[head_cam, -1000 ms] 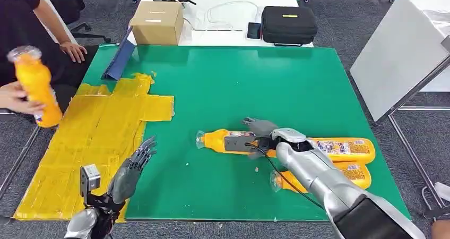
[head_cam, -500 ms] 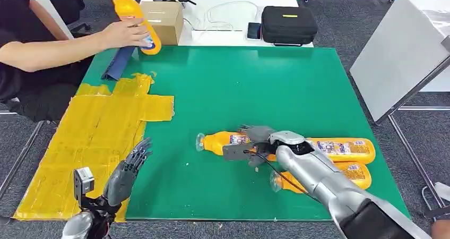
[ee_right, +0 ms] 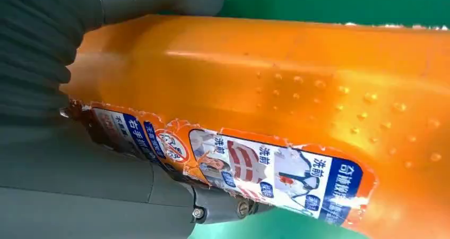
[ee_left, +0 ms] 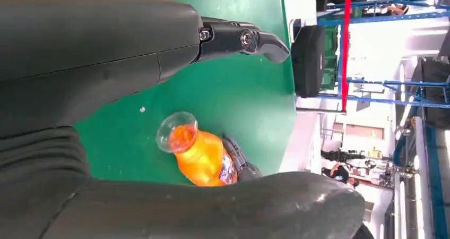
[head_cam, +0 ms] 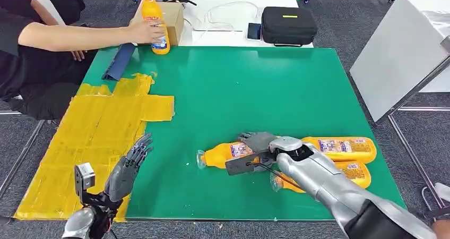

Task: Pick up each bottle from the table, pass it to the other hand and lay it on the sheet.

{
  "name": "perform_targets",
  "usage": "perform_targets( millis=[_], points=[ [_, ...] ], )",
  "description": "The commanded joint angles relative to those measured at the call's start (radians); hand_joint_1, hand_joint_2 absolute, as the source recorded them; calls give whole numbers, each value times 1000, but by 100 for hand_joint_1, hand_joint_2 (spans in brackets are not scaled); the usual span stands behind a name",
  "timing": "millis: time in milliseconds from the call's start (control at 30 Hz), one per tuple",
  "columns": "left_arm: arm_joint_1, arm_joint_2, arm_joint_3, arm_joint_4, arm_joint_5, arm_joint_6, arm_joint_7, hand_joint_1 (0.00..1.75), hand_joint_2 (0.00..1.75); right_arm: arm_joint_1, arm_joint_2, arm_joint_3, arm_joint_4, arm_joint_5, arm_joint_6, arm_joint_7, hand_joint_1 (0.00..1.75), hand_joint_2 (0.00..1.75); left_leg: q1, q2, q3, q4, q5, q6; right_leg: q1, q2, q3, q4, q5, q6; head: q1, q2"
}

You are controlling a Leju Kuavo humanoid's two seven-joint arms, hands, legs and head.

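Observation:
An orange bottle (head_cam: 220, 155) lies on its side on the green table (head_cam: 239, 85), cap end towards the yellow sheet (head_cam: 95, 138). My right hand (head_cam: 261, 146) grips it around the labelled middle. The right wrist view shows the thumb and fingers of that hand (ee_right: 48, 48) on either side of the bottle (ee_right: 297, 90). Two more orange bottles (head_cam: 345, 148) (head_cam: 354, 174) lie just right of it, partly behind my forearm. High over the sheet's near edge my left hand (head_cam: 127, 167) is open with fingers spread, holding nothing. Past the left hand (ee_left: 79, 53), the left wrist view shows the gripped bottle (ee_left: 204, 156).
A person at the far left holds another orange bottle (head_cam: 154, 21) upright by a cardboard box (head_cam: 172, 18). A blue folder (head_cam: 119, 61) lies at the table's far left corner. A black case (head_cam: 289, 24) sits behind the table, and a white table (head_cam: 403, 48) stands to the right.
The person carried a bottle from beside the sheet to the table's far left edge. My right hand closed on the lying bottle and turned it slightly. My left hand barely moved.

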Motion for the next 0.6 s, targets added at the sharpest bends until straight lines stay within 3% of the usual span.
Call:
perform_targets(
  millis=[33, 133, 367, 500, 600],
  points=[
    [-10, -5, 22, 36, 5, -1, 16, 0, 0, 18, -25, 30, 20, -36, -14, 26, 175, 175, 1, -3, 2, 0, 0, -2, 1, -1, 3, -1, 0, -1, 0, 0],
    [-3, -5, 26, 31, 9, -1, 20, 0, 0, 24, -20, 8, 12, -53, -32, 33, 175, 175, 2, -3, 3, 0, -2, -4, 2, 1, 4, -1, -1, -2, 0, 0],
    [25, -39, 41, -12, 103, -11, 75, 0, 0, 107, 25, -209, -43, -216, -170, 50, 175, 175, 3, -2, 2, 1, -2, -4, 2, 2, 3, -1, -1, -2, 0, 0],
    [69, -129, 38, -118, 232, 27, 97, 0, 0, 266, 49, -418, -228, -318, -341, -32, 175, 175, 2, -2, 2, 1, -2, -2, 2, 0, 14, -1, 0, 0, 0, 0],
    [103, -162, -4, -184, 277, 86, 107, 0, 0, 363, 67, -485, -364, -306, -381, -45, 175, 175, 2, -1, 2, 2, -2, -3, 2, 2, 13, 0, 0, 0, 0, 0]
  ],
)
